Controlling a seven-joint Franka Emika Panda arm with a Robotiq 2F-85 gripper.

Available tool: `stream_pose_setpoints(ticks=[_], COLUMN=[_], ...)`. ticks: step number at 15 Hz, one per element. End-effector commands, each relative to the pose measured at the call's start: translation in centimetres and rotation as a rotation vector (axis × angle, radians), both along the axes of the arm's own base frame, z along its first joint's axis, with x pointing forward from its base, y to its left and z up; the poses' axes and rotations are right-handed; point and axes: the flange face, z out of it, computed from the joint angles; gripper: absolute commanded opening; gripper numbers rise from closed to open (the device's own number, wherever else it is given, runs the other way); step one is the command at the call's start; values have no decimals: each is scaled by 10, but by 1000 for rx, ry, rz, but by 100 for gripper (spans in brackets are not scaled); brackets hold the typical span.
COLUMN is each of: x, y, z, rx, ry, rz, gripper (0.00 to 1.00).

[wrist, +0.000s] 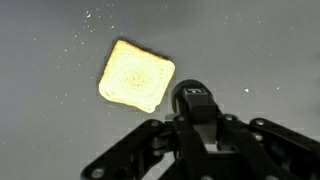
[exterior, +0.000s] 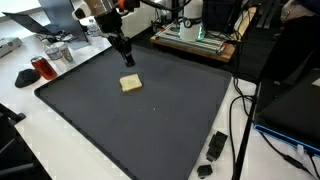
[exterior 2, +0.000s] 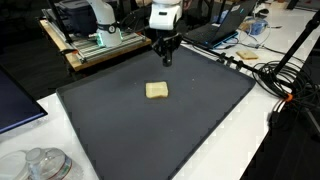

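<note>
White bench (exterior: 30,112) at far left carries a reddish, cylinder-shaped container (exterior: 40,68), glossy. Next comes a big dark-grey mat (exterior: 150,125), matte, flat, roughly square w/ rounded corners, lightly speckled w/ pale crumbs in the wrist view. Black metal fingers (exterior: 126,60) hang over the mat's rear part, pointing down, a small black cylinder-like thing in them; can't tell how far apart they are, as the tips are too small in both exterior views. Bread slice (exterior: 131,84) lies flat near mid-mat, just in front of the fingers & not touching: pale tan, squarish, soft rounded corners, porous top (wrist: 137,75). At the far right edge sit two small black boxy parts (exterior: 217,146), hard plastic look.
</note>
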Motion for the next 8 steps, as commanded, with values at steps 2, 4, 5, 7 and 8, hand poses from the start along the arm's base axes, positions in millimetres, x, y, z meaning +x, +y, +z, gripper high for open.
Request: stream_pose_setpoints(ticks=[2, 4, 5, 7, 8], x=[7, 3, 2, 9, 7], y=[-1, 3, 5, 3, 6], z=[-23, -29, -32, -34, -37], rx=[-23, -56, -107, -89, -109], ry=[-76, -128, -161, -135, -138], rz=[-215, -300, -322, -288, -306], gripper=[5, 5, 5, 22, 22])
